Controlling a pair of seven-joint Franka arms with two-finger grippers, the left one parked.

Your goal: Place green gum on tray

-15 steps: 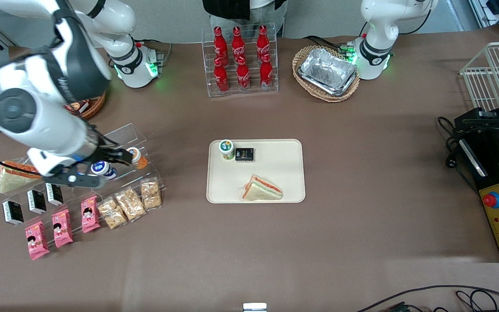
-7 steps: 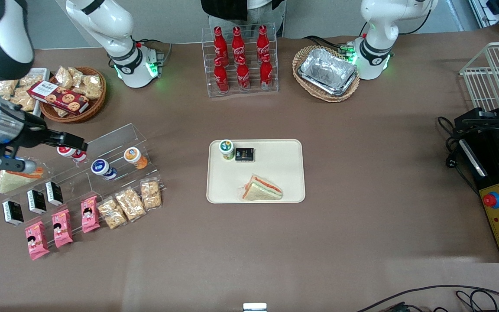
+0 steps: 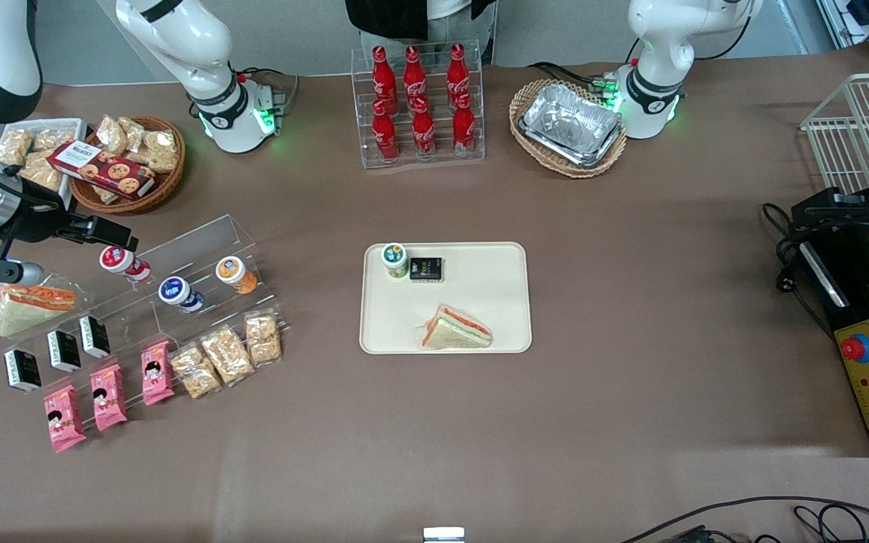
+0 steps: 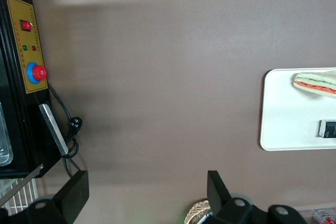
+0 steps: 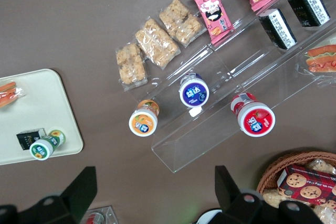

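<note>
You can see that the green gum (image 3: 394, 259) stands upright on the tray (image 3: 495, 302), in the corner farthest from the front camera, just beside a small black packet (image 3: 426, 268). A sandwich (image 3: 455, 329) lies on the same tray, nearer to the camera. In the right wrist view the green gum (image 5: 45, 146) sits just inside the tray's (image 5: 42, 108) rim next to the black packet (image 5: 30, 138).

What has changed in the last second is the arm, not the gum. One second ago the gripper (image 3: 65, 245) was high over the clear display stand (image 3: 193, 264), close to the blue gum (image 3: 176, 292) and the orange gum (image 3: 235, 274). Since then it has pulled away toward the working arm's end of the table and now hangs high there, near the red gum (image 3: 122, 262) and the wicker basket (image 3: 149, 192). Its fingers (image 5: 79, 190) are spread wide and hold nothing. The gum and tray have not moved during this time.

In my judgement the placing is already done, and this withdrawing is only the arm going back to rest. You need no further grasp.
</note>
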